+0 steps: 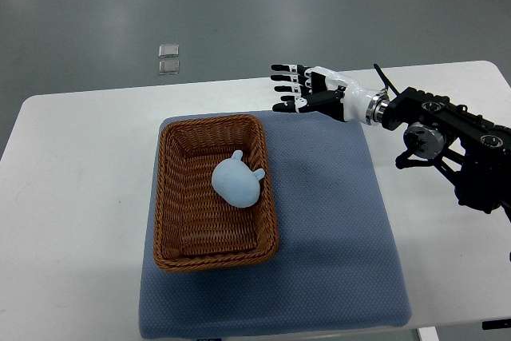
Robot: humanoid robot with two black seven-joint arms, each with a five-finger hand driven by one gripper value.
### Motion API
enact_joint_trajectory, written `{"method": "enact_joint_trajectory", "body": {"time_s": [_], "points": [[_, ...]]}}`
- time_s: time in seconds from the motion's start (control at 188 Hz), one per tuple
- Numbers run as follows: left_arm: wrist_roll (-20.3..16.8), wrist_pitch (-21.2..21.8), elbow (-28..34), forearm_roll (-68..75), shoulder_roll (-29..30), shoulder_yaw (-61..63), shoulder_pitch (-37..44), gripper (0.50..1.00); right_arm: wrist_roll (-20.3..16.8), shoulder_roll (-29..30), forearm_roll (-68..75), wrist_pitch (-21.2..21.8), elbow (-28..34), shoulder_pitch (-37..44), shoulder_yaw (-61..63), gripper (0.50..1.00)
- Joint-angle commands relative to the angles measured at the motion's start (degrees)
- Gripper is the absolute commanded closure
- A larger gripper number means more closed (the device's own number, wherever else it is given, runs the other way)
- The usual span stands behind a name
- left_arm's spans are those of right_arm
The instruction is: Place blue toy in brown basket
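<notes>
The right arm (447, 137) comes in from the right side, and its far end is cut off by the edge, so only the black metal part near the wrist shows. The right hand (307, 89) is white and black, with its fingers (284, 77) held out straight and spread a little, holding nothing. It hangs above the far edge of the blue mat (335, 229), just past the far right corner of the brown basket (164, 197). The basket is woven, with a bumpy rim and a long box shape. The blue toy (237, 181) lies inside it, close to the right wall. The toy is pale, smooth and round, with two small stubs sticking out; what it is meant to be is hard to tell. The mat looks soft and lies on a smooth white table (72, 197). The mat's near edge just shows at the bottom. Two small clear squares (168, 57) sit on the grey floor beyond the table.
</notes>
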Motion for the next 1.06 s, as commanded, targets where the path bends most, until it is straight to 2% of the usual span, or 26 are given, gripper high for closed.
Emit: {"method": "enact_joint_trajectory", "body": {"time_s": [0.0, 0.091, 0.293, 0.362, 0.719, 1.055], "points": [[0.0, -0.1, 0.0, 0.0, 0.0, 0.0, 0.0, 0.5, -1.1, 0.0, 7.7, -0.6, -0.4, -2.0, 0.5, 0.585], [0.1, -0.1, 0.0, 0.0, 0.0, 0.0, 0.0, 0.5, -1.6, 0.1, 13.0, -1.3, -0.4, -2.7, 0.5, 0.585], [0.0, 0.0, 0.0, 0.0, 0.0, 0.0, 0.0, 0.5, -1.5, 0.3, 17.8, -6.7, -0.5, -3.1, 0.5, 0.585], [0.0, 0.0, 0.0, 0.0, 0.0, 0.0, 0.0, 0.5, -0.4, 0.5, 17.8, -7.9, -1.5, -3.2, 0.8, 0.583], [0.0, 0.0, 0.0, 0.0, 0.0, 0.0, 0.0, 0.5, 0.5, 0.0, 17.6, -7.9, -4.4, -2.8, 1.2, 0.583], [0.0, -0.1, 0.0, 0.0, 0.0, 0.0, 0.0, 0.5, 0.6, -1.0, 17.6, -7.1, -4.3, -3.0, 1.1, 0.583]]}}
